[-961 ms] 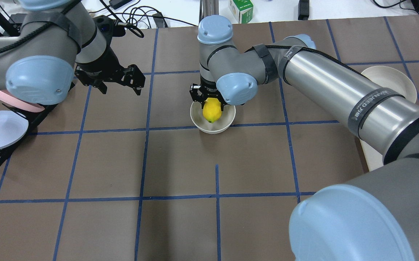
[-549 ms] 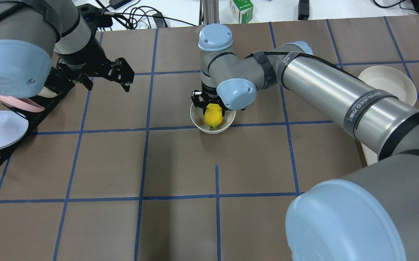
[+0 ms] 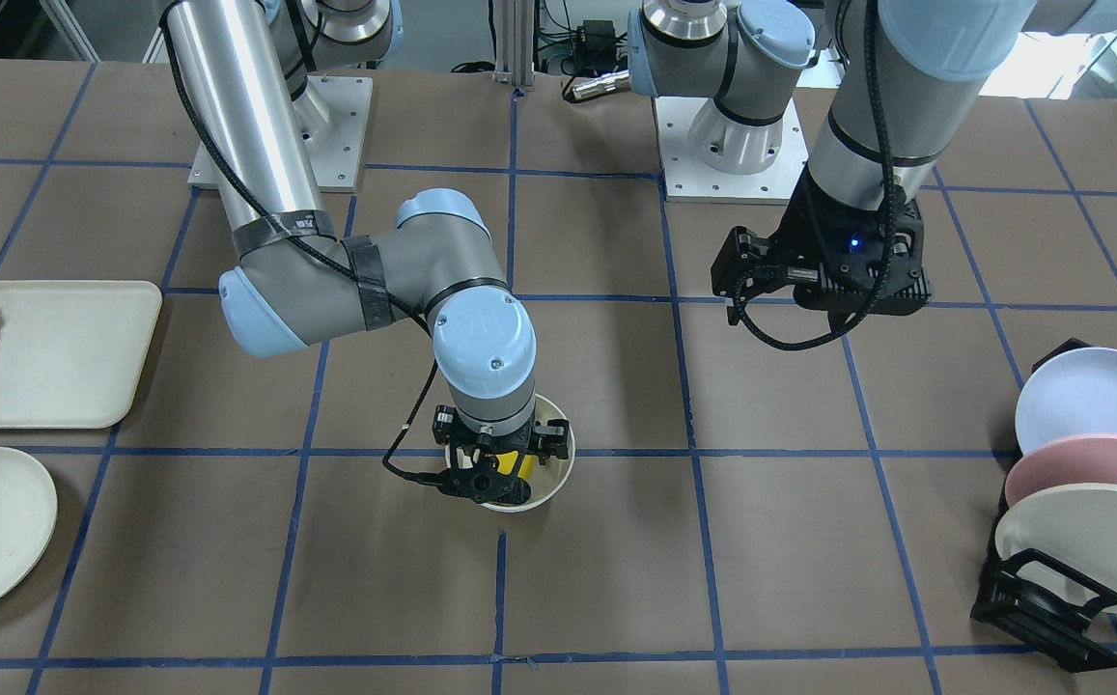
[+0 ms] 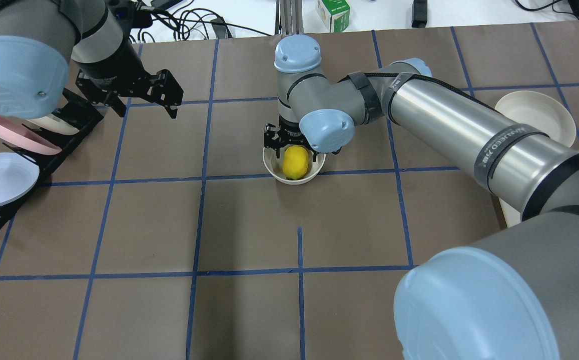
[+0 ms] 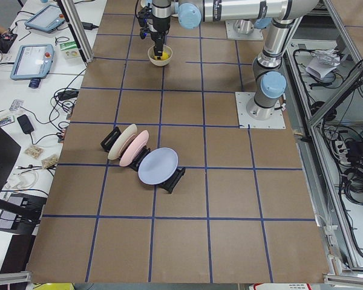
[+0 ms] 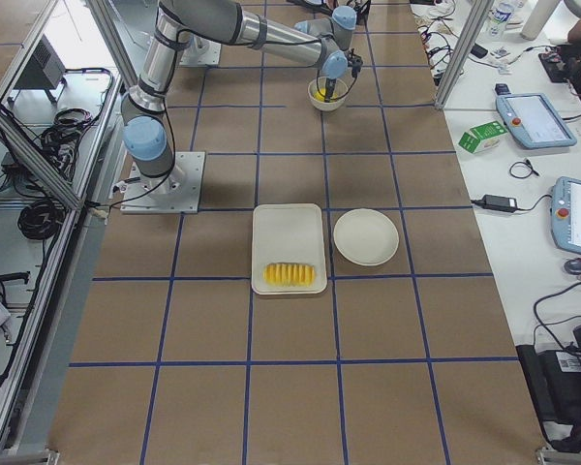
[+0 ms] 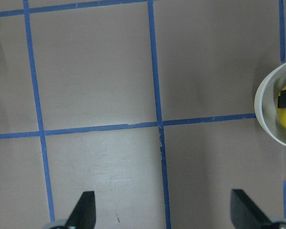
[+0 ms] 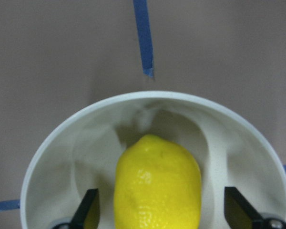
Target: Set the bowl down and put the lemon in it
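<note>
This is looking like a robotics lab. Two industrial arms [image 3: 259, 125] are standing on metal base plates [image 3: 684, 188] bolted to a large table [image 5: 187, 241], which is wearing brown paper ruled into squares with blue tape [image 4: 202, 178]. Teach pendants [image 6: 533, 118] are lying on the white benches [image 6: 523, 252] alongside, among loose cables [image 5: 66, 95] and small devices. Aluminium frame posts [image 5: 75, 30] are rising at the table's edges, and bundles of black cable [image 5: 354, 175] are hanging in the framework behind the robot.
</note>
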You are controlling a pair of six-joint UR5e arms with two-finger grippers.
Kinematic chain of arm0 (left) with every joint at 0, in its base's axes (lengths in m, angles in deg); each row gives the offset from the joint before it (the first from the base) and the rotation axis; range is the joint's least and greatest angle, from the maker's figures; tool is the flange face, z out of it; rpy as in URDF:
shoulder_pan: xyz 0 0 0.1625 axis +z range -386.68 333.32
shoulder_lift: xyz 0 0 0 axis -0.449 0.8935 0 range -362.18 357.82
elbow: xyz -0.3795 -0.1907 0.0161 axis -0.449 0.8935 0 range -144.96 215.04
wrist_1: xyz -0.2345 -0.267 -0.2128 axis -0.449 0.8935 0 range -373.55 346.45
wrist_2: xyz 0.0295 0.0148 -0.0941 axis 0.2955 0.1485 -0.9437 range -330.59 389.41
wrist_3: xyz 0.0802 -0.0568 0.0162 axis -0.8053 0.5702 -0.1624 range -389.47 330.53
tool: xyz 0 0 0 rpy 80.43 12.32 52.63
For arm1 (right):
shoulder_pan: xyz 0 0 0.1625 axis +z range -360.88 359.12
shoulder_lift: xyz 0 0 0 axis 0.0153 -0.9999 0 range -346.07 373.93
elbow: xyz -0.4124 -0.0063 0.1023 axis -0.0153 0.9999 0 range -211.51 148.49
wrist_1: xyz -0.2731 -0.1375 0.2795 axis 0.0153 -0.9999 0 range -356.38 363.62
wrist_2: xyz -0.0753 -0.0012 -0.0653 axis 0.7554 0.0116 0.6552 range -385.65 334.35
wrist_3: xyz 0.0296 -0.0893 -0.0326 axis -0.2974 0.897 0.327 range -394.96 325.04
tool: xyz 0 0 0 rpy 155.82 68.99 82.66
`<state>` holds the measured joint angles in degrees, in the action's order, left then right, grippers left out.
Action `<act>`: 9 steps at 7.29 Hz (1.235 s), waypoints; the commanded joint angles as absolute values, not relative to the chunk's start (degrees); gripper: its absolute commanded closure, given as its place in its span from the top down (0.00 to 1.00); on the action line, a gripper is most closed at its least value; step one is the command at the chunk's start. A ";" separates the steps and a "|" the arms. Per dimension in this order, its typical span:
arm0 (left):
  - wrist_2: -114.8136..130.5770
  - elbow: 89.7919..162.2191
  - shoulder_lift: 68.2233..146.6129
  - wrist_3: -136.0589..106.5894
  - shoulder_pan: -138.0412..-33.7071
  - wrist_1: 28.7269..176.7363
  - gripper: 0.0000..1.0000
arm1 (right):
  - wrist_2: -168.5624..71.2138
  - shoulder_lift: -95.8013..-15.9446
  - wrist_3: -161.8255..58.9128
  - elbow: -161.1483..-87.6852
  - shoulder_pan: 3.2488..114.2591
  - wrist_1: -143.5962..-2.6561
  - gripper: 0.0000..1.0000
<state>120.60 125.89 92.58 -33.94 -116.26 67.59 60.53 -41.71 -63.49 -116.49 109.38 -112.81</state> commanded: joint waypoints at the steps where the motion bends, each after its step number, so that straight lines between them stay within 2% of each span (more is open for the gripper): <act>1: 120.47 125.91 92.74 -33.86 -116.24 67.66 1.00 | 61.00 -42.57 -63.78 -115.80 109.25 -112.40 1.00; 3: 120.47 125.91 92.75 -33.77 -116.24 67.66 1.00 | 61.53 -49.92 -63.61 -115.10 107.33 -105.16 1.00; 6: 120.47 125.91 92.83 -33.51 -116.24 67.66 1.00 | 62.24 -63.62 -61.16 -115.79 98.12 -92.40 1.00; 9: 120.47 126.00 92.83 -33.51 -116.15 67.66 1.00 | 67.21 -72.53 -45.28 -117.37 89.66 -82.79 1.00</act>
<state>120.47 126.03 92.83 -33.52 -116.22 67.66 64.18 -69.58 -50.54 -116.77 92.36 -85.91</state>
